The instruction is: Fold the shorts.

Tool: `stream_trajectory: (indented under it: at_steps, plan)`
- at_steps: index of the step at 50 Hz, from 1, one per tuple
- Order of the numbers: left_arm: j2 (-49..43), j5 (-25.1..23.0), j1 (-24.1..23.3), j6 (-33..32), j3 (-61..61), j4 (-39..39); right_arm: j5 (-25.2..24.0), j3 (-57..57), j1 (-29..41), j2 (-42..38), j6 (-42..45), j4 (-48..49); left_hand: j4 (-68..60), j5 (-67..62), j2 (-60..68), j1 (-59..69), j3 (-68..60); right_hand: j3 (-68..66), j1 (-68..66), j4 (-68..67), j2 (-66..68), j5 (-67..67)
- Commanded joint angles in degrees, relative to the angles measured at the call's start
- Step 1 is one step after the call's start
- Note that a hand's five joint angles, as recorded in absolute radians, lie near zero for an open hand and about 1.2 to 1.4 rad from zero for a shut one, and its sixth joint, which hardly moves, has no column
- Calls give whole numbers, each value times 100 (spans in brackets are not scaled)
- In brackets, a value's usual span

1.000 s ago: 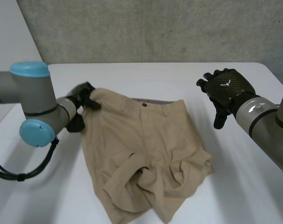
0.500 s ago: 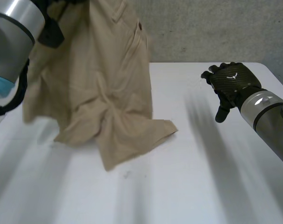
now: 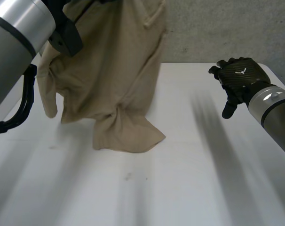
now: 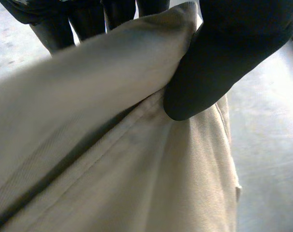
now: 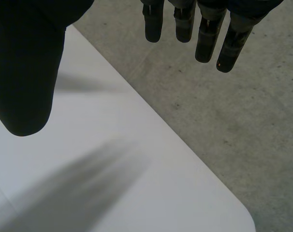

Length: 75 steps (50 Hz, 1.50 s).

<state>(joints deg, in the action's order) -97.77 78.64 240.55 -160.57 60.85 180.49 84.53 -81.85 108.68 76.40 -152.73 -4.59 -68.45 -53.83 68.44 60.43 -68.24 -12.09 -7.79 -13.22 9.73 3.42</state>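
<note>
Head view: one pair of tan shorts [image 3: 109,70] hangs in the air at the upper left of the frame. Its top runs off the upper edge, beside the left arm [image 3: 15,42]. The twisted lower end hangs above the white table [image 3: 180,188] left of centre, and one loose flap dangles at the far left. The whole right half and the near strip of the table are bare, so there is wide room there. The right hand [image 3: 236,77] floats at the upper right near the table's far edge, well apart from the cloth, with its fingers relaxed and nothing in them. How the shorts are gripped is cut off in this view.

Left wrist view: the left hand [image 4: 224,58] pinches a thick fold of the shorts, with the thumb pressed on one side and the fingers behind the fold. The cloth covers most of the fingers.

Right wrist view: the right hand's fingers are straight and spread from the thumb, empty, above the table's rounded corner. Grey floor [image 5: 224,121] lies beyond the edge.
</note>
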Motion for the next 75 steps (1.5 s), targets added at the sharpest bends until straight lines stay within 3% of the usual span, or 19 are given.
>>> stream_trajectory:
  at_steps: [1,7,13,19,23,28,30,31,33,34,44,52,55,56,59,61,64,73,75]
  plan:
    - [803,-787,-210,26,103,-5,11,82,-163,32,-21,-7,-1155,-1617,1156,1957,-1176,209,-221,322,27,-342]
    - [602,-859,-140,-18,-3,-5,11,73,-189,68,-29,-7,-1155,-1617,1156,1957,-1176,209,-221,322,27,-342]
    - [-610,-885,167,-193,-153,-14,11,73,-198,68,-20,-7,-1155,-1617,1156,1957,-1176,209,-221,322,27,-342]
    - [-1936,-859,291,-940,-556,30,2,73,-207,59,-20,-7,-1155,-1617,1156,1957,-1176,209,-221,322,27,-342]
    - [-3121,-728,300,-1546,-1389,82,2,56,-207,50,-20,-7,-1155,-1617,1156,1957,-1176,209,-221,322,27,-342]
    - [-4038,-402,317,-1767,-2279,389,-7,20,-198,50,-12,-7,-1074,-1536,1075,1876,-1095,209,-221,322,27,-342]
    - [-4223,-332,326,-1776,-2446,547,-7,12,-198,50,-12,-7,248,-214,-247,555,226,209,-221,322,27,-342]
    - [-4328,-279,343,-1776,-2508,696,-7,3,-198,50,-12,-7,2720,2258,-2719,-1918,2699,209,-221,322,27,-342]
    - [-4347,-209,344,-1776,-2482,820,-7,3,-198,50,-12,-7,5558,5096,-5557,-4756,5537,209,-221,322,27,-342]
    - [-4338,-113,344,-1785,-2378,916,-7,3,-198,50,-3,-7,5838,5376,-5836,-5035,5816,209,-221,322,27,-342]
    - [-3426,20,335,-1785,-1035,1339,-33,3,-198,32,50,-7,5845,5383,-5844,-5043,5824,209,-221,322,27,-342]
    - [-2239,433,81,-1776,672,1041,-234,73,-189,-143,408,72,5824,5362,-5822,-5021,5802,209,-221,322,27,-342]
    - [-1879,669,-218,-1759,1286,769,-385,82,-207,-240,683,151,5774,5311,-5772,-4971,5752,209,-221,322,27,-342]
    - [-1764,801,-384,-1758,1523,646,-689,117,-372,-475,1431,386,5757,5294,-5755,-4954,5735,209,-221,322,27,-342]
    - [-1658,1135,-753,-1723,1885,374,-754,135,-418,-556,1649,423,5740,5278,-5738,-4937,5718,209,-221,322,27,-342]
    - [-1649,1233,-869,-1714,1948,311,-946,239,-532,-897,2411,563,5740,5277,-5738,-4937,5718,209,-221,322,27,-342]
    - [-1649,1707,-1413,-1688,2150,92,-1096,528,-576,-1319,2957,625,5740,5277,-5738,-4937,5718,209,-221,322,27,-342]
    - [-1780,2419,-2362,-1618,2378,56,-1263,1435,-726,-2499,3161,555,5622,5160,-5621,-4820,5601,209,-221,322,27,-342]
    - [-1980,2559,-2572,-1635,2387,73,-1553,1541,-752,-2701,3117,476,5539,5076,-5537,-4736,5517,209,-221,322,27,-342]
